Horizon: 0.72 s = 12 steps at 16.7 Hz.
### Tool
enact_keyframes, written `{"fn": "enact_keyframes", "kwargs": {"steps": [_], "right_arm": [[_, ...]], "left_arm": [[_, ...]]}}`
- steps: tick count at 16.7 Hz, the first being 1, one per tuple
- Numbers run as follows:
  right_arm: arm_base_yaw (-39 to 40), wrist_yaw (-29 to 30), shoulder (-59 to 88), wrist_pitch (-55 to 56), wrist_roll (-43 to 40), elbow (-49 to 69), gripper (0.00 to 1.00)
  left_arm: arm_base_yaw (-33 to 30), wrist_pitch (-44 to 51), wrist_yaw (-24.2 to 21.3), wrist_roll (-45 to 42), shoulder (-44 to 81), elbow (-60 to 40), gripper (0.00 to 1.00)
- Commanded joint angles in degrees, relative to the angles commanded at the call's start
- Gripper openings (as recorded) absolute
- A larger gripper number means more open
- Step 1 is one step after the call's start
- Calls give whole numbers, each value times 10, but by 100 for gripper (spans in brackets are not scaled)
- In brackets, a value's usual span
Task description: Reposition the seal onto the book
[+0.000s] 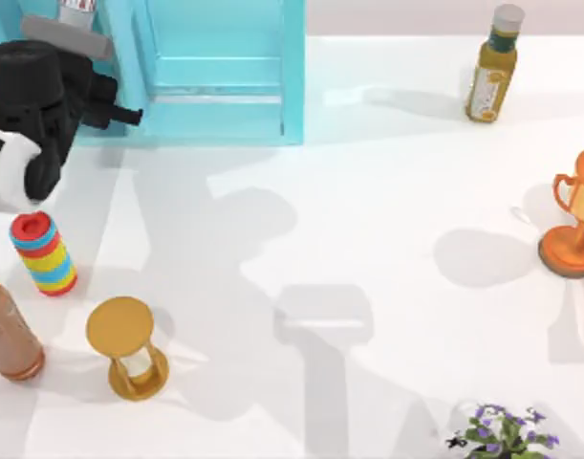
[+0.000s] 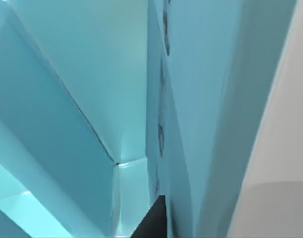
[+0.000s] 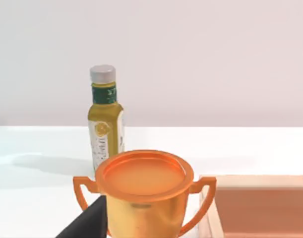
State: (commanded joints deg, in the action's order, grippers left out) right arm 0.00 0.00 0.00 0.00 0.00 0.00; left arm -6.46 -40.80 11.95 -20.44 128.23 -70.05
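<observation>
Left arm's pincer [image 1: 129, 116] reaches into turquoise shelf unit [image 1: 220, 72] far left; grip state unclear. Likely reach step; next, locate seal.

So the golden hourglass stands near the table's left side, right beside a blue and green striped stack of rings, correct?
Nearly. The hourglass does stand near the left side, but the ring stack beside it is striped red, yellow and blue, with no green. The top view shows this.
</observation>
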Motion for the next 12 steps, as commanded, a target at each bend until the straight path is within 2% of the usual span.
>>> {"fn": "enact_keyframes", "kwargs": {"steps": [6, 12], "right_arm": [[0, 0, 0, 0, 0, 0, 100], [0, 0, 0, 0, 0, 0, 100]], "left_arm": [[0, 0, 0, 0, 0, 0, 2], [0, 0, 0, 0, 0, 0, 0]]}}
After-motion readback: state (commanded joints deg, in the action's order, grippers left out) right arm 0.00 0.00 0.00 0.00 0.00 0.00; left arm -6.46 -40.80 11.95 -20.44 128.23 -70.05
